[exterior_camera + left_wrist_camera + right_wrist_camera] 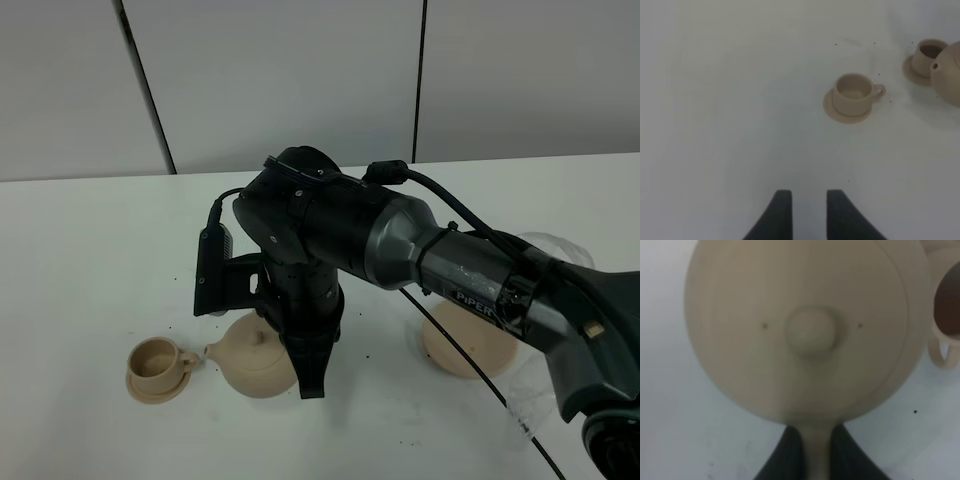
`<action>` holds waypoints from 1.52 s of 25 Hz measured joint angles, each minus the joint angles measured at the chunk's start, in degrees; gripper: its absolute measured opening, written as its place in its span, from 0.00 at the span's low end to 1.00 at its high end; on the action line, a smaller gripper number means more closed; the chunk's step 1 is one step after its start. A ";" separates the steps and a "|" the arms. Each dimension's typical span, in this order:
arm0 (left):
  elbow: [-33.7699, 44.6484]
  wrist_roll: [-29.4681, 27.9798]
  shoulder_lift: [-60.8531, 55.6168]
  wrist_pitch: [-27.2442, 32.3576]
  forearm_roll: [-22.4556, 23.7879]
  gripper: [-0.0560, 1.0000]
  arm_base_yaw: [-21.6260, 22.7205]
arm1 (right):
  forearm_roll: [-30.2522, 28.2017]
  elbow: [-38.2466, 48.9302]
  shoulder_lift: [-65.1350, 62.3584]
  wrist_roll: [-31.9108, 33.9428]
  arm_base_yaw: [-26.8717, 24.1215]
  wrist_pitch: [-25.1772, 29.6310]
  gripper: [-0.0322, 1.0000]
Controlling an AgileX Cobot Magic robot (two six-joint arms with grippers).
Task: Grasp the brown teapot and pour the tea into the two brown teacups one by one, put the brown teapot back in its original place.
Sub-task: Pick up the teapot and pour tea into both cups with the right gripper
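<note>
Right gripper [819, 442]: pressed tight on the teapot [810, 330]. The loop handle [820, 462] is pinched between the two dark fingers [790, 460], and no gap is seen on either side.

From the high camera the right arm is seen stretched across the table [90, 260], and its gripper is pointed straight down at the teapot's four o'clock side. The spout is turned toward nine o'clock, where a cup [157, 362] is set on its saucer [150, 388] close by. Whether the teapot is raised off the table cannot be told.

The plate [470, 345] is found well apart at the teapot's three o'clock, partly hidden by the arm.

Left gripper [808, 195]: held spread above the table, with nothing caught between its fingers. A second cup [930, 52] is picked up by its camera, just beside the teapot's spout.
</note>
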 joint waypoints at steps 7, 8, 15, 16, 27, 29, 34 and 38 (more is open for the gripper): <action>0.00 0.00 0.00 0.00 0.00 0.28 0.00 | 1.07 0.00 0.00 1.37 1.26 0.00 0.12; 0.00 0.00 0.00 0.00 0.00 0.28 0.00 | 1.78 0.00 0.00 1.54 1.31 0.00 0.12; 0.00 0.00 0.00 0.00 0.00 0.28 0.00 | 3.69 0.00 0.00 3.25 1.39 0.00 0.12; 0.00 0.00 0.00 0.00 0.00 0.28 0.00 | 3.69 0.00 0.00 3.71 1.39 0.00 0.12; 0.00 0.00 0.00 0.00 0.00 0.28 0.00 | 1.44 -0.47 0.08 12.11 1.57 0.14 0.12; 0.00 0.00 0.00 0.00 0.00 0.28 0.00 | 1.24 -2.62 1.21 13.54 1.93 0.15 0.12; 0.00 0.00 0.00 0.00 0.00 0.28 0.00 | 1.17 -9.46 4.35 15.30 3.03 0.15 0.12; 0.00 0.00 0.00 0.00 0.00 0.28 0.00 | 0.75 -12.98 5.87 15.42 3.11 0.15 0.12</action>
